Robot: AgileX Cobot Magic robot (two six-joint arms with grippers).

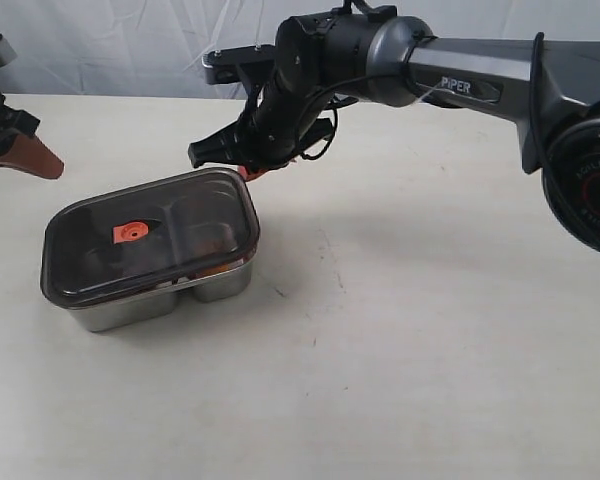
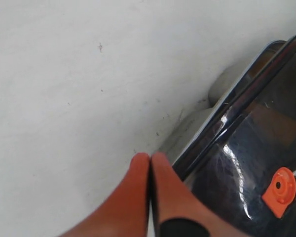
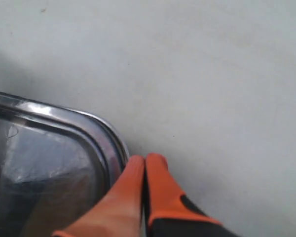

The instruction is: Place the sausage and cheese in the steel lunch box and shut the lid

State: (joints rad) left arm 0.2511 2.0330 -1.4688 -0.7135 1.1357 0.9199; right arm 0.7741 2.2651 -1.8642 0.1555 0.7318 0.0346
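The steel lunch box stands at the table's left with the dark smoky lid lying on top, its orange-red valve facing up. A dim orange-brown shape shows through the lid in the right compartment; I cannot tell what it is. The sausage and the cheese are otherwise hidden. My right gripper is shut and empty, its tips just beside the box's back right corner rim. My left gripper is shut and empty, off to the left of the box; its tips hang over bare table.
The pale table stretches to the right and front of the box. The right arm reaches across the back from the right. A white backdrop hangs behind the table.
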